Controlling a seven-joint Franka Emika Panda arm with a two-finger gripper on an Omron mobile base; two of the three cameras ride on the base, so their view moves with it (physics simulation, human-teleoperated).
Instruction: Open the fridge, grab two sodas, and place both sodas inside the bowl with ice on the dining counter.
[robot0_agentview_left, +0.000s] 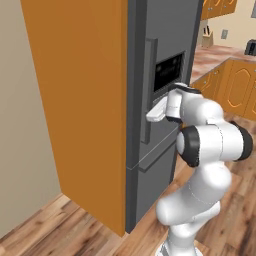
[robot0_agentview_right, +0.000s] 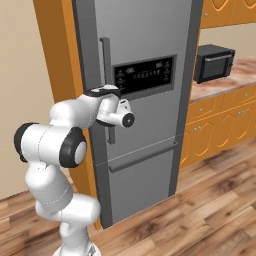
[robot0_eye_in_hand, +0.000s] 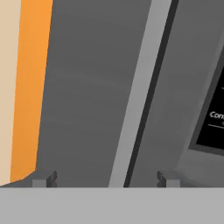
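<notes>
Fridge (robot0_agentview_right: 145, 40) shut, fills frame centre. Pincer (robot0_eye_in_hand: 105, 178) spread wide, holding nothing, fingertips (robot0_eye_in_hand: 43, 178) straddling the vertical handle (robot0_eye_in_hand: 135, 96). Handle's long axis runs up the frame, dead ahead between the tips, not touching yet. Next, probably: close on it and pull.

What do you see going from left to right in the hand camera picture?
Beige wall → orange side casing → grey fridge door → long handle → black display panel.
</notes>
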